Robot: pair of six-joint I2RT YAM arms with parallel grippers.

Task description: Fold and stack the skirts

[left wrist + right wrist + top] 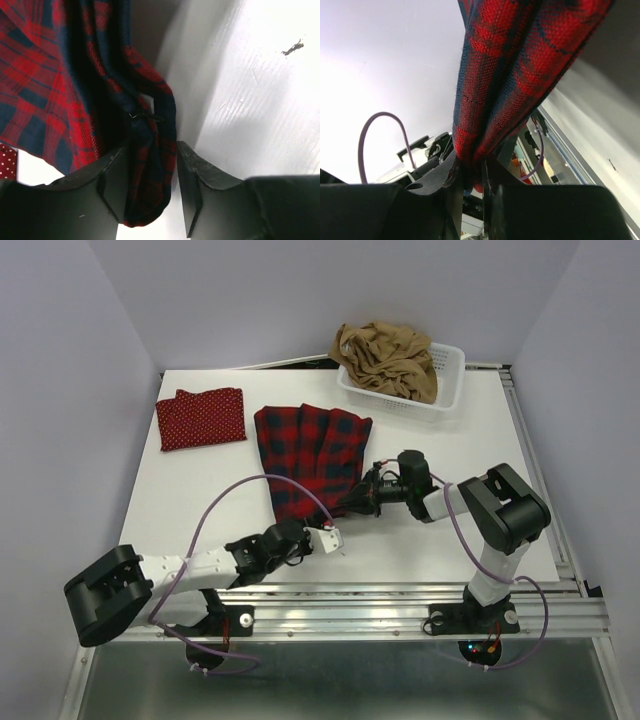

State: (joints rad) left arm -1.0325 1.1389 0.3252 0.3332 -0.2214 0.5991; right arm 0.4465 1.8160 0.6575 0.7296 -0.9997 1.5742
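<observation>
Left pincer (pixel 151 152) straddles a bunched edge of the red-and-black plaid skirt (pixel 30 75) — gripped or not, I cannot tell. Right pincer (pixel 472 164) pinches another fold tight.

We see the plaid skirt (pixel 312 455) in the middle of the table (pixel 200 510), narrowing toward the near edge. Right gripper (pixel 356 503) is on its near tip, left gripper (pixel 334 539) just beside. Dotted red skirt (pixel 201 418) lies folded by the far-left corner. Tan skirt (pixel 385 358) is heaped in the basket (pixel 452 380) at the far-right corner.
</observation>
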